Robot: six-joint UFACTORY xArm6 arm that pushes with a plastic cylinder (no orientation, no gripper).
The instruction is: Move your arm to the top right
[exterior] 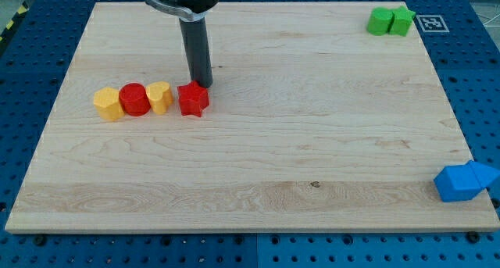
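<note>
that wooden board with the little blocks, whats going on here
A robot arm with a straight dark rod is working over a wooden board. My tip sits just behind the red star block, at the right end of a row with a yellow block, a red cylinder and another yellow block. Two green blocks sit at the view's top right, two blue blocks at the bottom right. The arm is meant to go top right and is not there yet.

No readable text, number or brand appears. One black-and-white fiducial marker [430, 23] sits at the wooden board's [312, 159] top-right corner.
</note>
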